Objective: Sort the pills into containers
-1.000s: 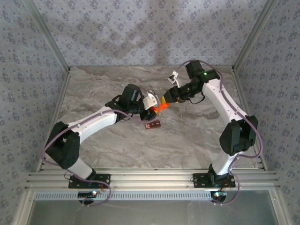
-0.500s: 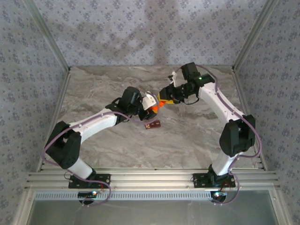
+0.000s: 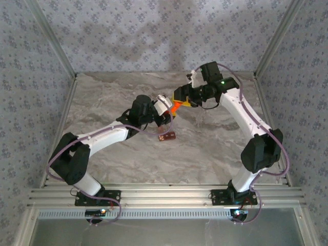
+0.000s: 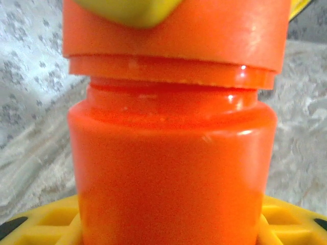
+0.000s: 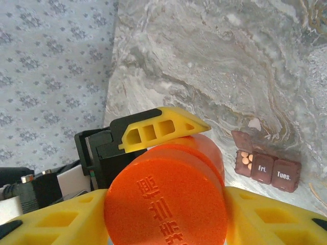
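Note:
An orange pill bottle point(image 3: 175, 106) hangs above the table between both arms. My left gripper point(image 3: 166, 110) is shut on its body point(image 4: 173, 168), with its yellow fingers point(image 4: 46, 222) on either side. My right gripper point(image 5: 166, 196) is opening around the bottle's orange cap point(image 5: 166, 204), which has a narrow gap under it showing the neck point(image 4: 173, 89). The containers point(image 3: 166, 136) lie flat on the table below. They form a reddish-brown strip point(image 5: 265, 163) with one cell open, and several pale pills point(image 5: 246, 158) lie in that cell.
The marble table point(image 3: 118, 97) is ringed by patterned walls point(image 3: 31, 77) and aluminium posts. One finger of the left gripper point(image 5: 158, 127) lies across the bottle in the right wrist view.
The bottle and both grippers have shifted a little toward the far side of the table. The right wrist has turned on the cap. The containers have not moved.

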